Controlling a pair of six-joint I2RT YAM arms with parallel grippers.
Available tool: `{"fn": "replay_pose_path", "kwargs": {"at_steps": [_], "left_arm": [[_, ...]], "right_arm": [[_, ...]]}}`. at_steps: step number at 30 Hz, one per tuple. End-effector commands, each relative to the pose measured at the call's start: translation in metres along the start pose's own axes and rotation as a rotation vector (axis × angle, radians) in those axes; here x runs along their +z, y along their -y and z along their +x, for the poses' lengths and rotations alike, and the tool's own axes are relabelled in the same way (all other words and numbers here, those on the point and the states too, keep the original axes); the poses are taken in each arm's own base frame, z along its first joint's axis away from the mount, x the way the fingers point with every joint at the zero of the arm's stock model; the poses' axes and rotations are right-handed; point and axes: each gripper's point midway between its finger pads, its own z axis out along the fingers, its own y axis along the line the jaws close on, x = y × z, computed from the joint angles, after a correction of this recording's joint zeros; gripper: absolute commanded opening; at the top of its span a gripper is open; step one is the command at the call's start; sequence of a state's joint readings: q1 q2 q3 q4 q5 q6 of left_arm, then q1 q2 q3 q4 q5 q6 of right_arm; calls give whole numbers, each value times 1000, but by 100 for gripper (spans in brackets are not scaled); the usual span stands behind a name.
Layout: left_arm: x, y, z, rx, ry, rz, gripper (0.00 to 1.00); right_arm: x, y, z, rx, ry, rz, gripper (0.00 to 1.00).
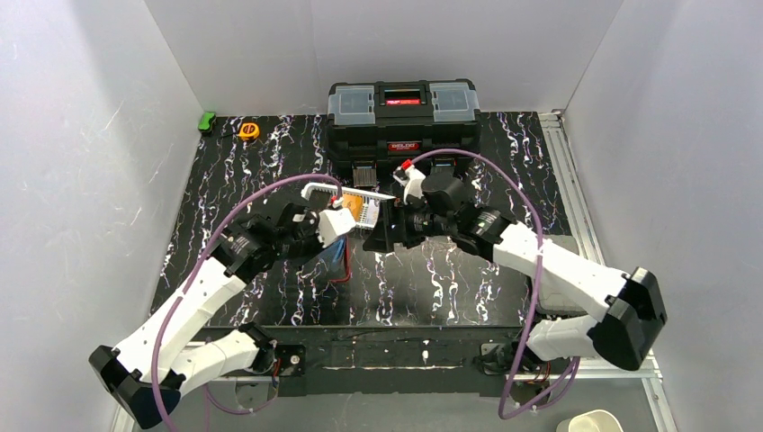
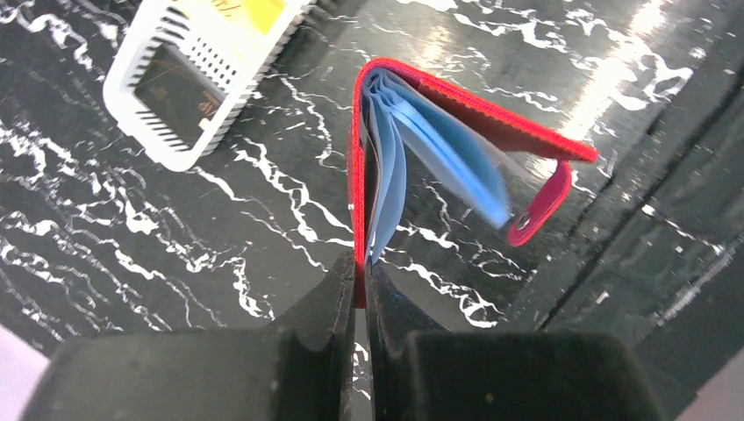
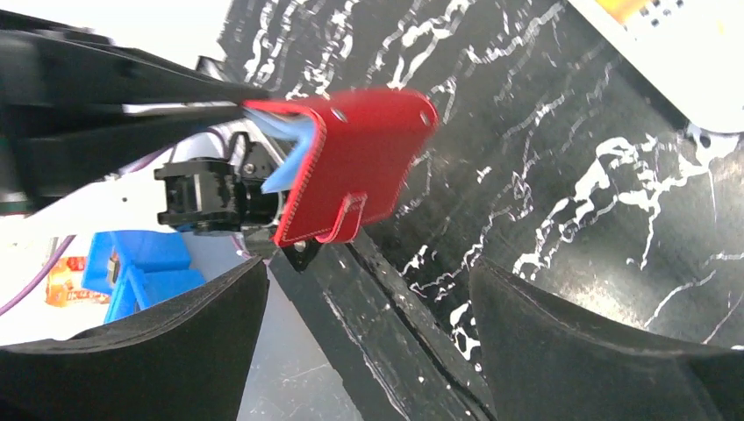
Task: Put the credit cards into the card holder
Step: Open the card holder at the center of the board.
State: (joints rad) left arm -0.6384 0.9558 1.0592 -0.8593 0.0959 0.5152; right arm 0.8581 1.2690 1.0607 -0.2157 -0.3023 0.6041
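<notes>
My left gripper (image 2: 361, 274) is shut on one flap of the red card holder (image 2: 456, 110) and holds it above the table, half open. Its light blue inner sleeves fan out and the snap tab hangs down. In the top view the holder (image 1: 343, 263) hangs below the left gripper (image 1: 335, 243). My right gripper (image 3: 368, 267) is open and empty, facing the holder (image 3: 360, 167) from a short distance; in the top view the right gripper (image 1: 384, 236) is just right of the left one. An orange card (image 1: 360, 210) and a dark card (image 2: 180, 88) lie in the white mesh basket.
The white mesh basket (image 1: 371, 193) stands just behind both grippers, also in the left wrist view (image 2: 153, 140) and the right wrist view (image 3: 702, 79). A big black toolbox (image 1: 402, 117) is behind it. A yellow tape measure (image 1: 248, 130) and a green object (image 1: 207, 121) lie at the far left.
</notes>
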Motion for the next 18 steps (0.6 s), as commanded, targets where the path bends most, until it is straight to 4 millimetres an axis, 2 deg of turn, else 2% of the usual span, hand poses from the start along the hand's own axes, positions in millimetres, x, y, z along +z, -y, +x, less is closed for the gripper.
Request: {"fn": "replay_pose_path", "kwargs": {"at_steps": [1,7,18], "left_arm": [[-5,-22,-15,-82,30,-137,0],[7,-10,-23,-97,44,-86,0],[21,-10,-40,-142,61,-75,0]], "right_arm": [[10,8,1,62,-19,48,90],[19,-1,-7,62,22,-19,91],[35,-4,-5,57,-16,-58,91]]}}
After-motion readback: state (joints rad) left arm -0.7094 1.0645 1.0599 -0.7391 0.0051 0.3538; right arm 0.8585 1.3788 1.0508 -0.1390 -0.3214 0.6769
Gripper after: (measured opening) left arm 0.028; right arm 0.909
